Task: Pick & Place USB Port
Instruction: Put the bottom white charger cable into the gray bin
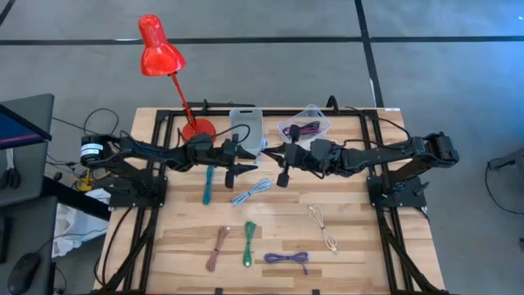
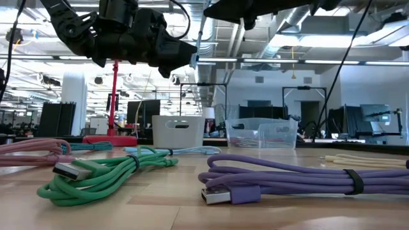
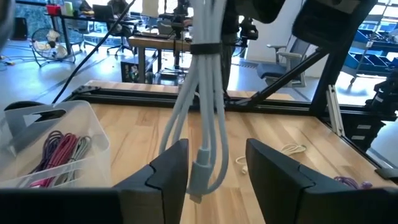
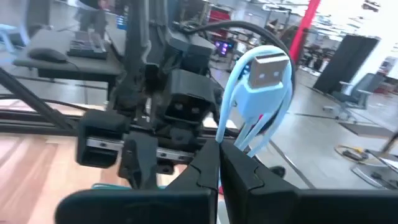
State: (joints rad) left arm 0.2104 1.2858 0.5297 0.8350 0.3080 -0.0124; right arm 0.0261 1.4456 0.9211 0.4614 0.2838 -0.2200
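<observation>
Above table [image 1: 352, 238], cable [image 4: 261, 93] in right hand [image 4: 219, 163]

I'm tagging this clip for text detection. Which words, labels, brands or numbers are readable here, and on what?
None can be read.
USB plug of the light blue cable: bare face, no marking legible.
White bin: no label shows.
Room monitors: too blurred to read.
</observation>
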